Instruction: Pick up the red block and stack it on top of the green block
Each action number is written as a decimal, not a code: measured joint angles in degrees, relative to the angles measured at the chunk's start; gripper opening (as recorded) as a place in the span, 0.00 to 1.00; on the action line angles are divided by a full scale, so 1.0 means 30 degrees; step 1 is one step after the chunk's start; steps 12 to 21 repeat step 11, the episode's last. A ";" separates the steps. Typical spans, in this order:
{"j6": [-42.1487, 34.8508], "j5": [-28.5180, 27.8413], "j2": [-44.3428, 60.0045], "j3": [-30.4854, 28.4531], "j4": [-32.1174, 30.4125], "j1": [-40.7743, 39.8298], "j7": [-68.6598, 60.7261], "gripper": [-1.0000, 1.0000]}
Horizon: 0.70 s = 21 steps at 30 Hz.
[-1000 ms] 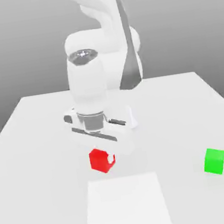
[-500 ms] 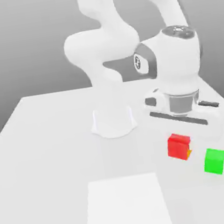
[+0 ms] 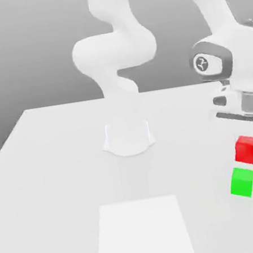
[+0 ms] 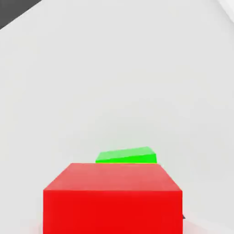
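red block (image 3: 249,149) above green block (image 3: 242,182)

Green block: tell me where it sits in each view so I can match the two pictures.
Exterior view: the green block rests on the white table near the exterior view's right edge, directly below the lifted red block, with a gap between them.
Hand view: a sliver of the green block shows just beyond the red block, partly hidden by it.
Shared landmark: the red block, close above the green one.
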 joint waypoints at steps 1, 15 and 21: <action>0.0223 -0.0345 0.0265 -0.0081 0.0003 0.0001 0.0250 0.00; 0.2208 -0.3494 0.2678 -0.1598 -0.0113 0.0974 0.2509 1.00; 0.2208 -0.3494 0.2678 -0.1598 -0.0113 0.0974 0.2509 1.00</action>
